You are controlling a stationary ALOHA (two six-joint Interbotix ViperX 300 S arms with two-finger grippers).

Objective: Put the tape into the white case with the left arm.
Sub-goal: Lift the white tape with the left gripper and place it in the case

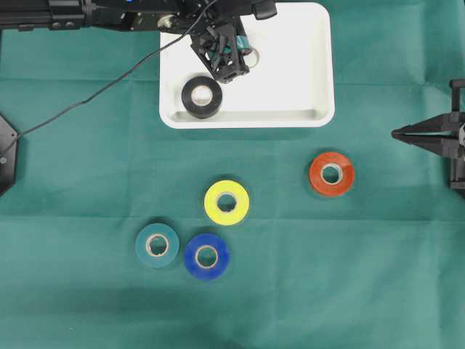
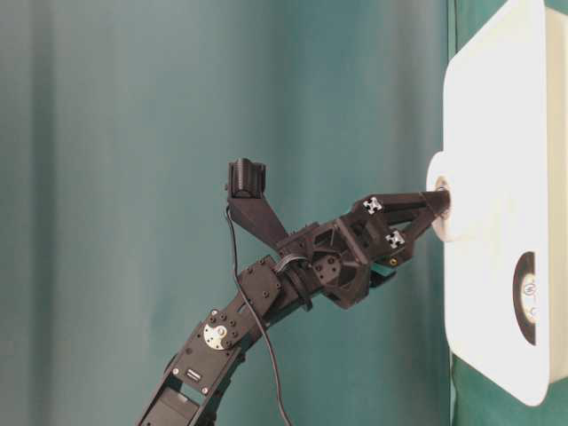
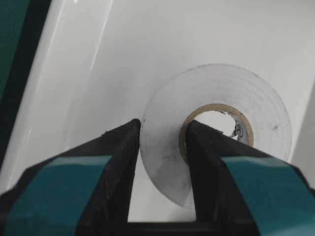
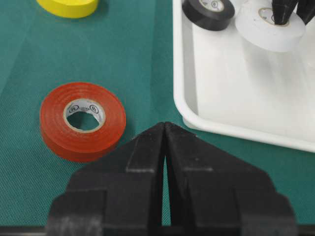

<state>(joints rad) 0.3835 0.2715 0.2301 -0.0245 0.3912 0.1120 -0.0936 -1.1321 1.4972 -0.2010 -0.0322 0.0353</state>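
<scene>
The left gripper (image 3: 160, 147) pinches the white tape roll (image 3: 216, 132) (one finger through its core) over the white case (image 1: 305, 65), so releasing it comes next.

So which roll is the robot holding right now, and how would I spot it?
Find the white tray at the top of the green table. Two rolls are in it: a black one lying free near the front rim, and a white one further back. The held roll is the white one, pinched through its hole by the left pincer with teal patches.
</scene>
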